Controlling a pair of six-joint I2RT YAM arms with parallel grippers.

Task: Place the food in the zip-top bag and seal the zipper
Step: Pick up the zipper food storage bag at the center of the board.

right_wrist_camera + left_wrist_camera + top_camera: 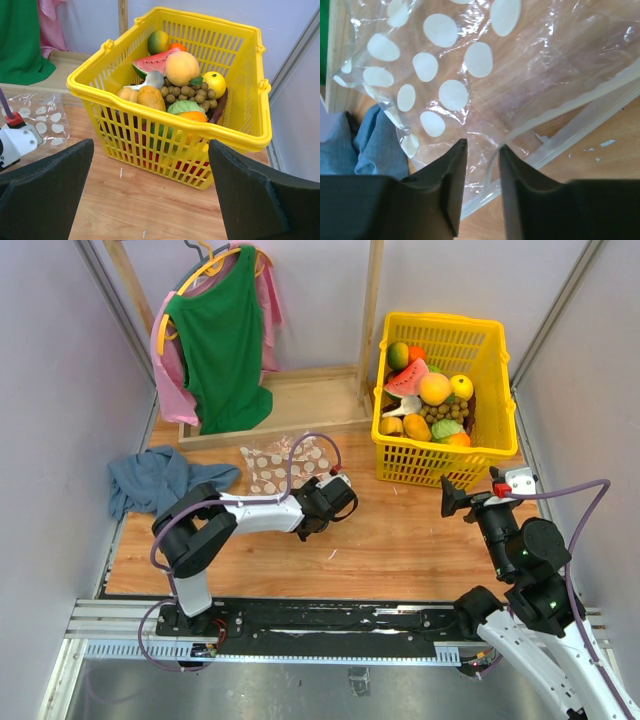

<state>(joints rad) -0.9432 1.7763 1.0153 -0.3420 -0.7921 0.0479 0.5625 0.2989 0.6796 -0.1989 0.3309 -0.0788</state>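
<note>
The zip-top bag (285,465) lies flat on the wooden table, clear with white dots (440,65). Its zipper (600,116) is a pale strip along the mouth edge, and the upper lip is lifted off the lower one. My left gripper (482,145) is narrowly open, its jaws straddling the raised lip at the bag's mouth (335,502). The food sits in a yellow basket (395,465): a mango (158,42), an orange round fruit (181,68) and a yellow one (214,84). My right gripper (151,145) is wide open and empty in front of the basket (452,495).
A blue cloth (155,480) lies left of the bag and shows beside it in the left wrist view (375,145). A wooden rack with green and pink shirts (225,340) stands at the back. Grey walls close in both sides.
</note>
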